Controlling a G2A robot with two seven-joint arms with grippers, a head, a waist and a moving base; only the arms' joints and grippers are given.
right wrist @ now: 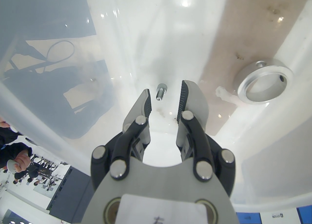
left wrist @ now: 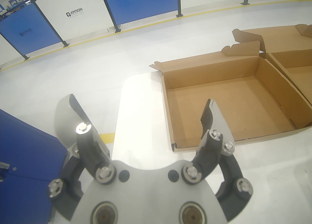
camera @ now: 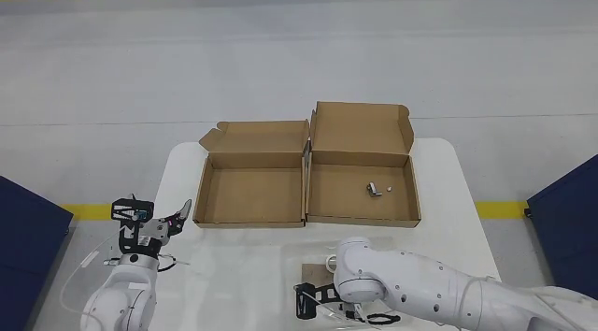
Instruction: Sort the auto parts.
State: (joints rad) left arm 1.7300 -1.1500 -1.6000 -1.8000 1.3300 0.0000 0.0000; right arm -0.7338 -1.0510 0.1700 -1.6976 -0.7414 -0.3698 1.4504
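The left box (camera: 248, 195) on the far side of the table (camera: 448, 237) is empty. The right box (camera: 341, 191), touching it, holds small metal parts (camera: 376, 188) a little right of its middle. At the near edge, the right gripper (right wrist: 166, 87) reaches into a translucent bin (right wrist: 268, 137), its fingers apart around a bolt (right wrist: 160, 91). A metal ring (right wrist: 264, 81) lies nearby. The left gripper (left wrist: 141, 103) hovers wide open at near left.

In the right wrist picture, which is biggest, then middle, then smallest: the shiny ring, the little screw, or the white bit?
1. The ring is clearly the largest.
2. The screw and the white bit are both tiny and look about alike. The white bit's end runs up against the ring, so I won't rank those two.
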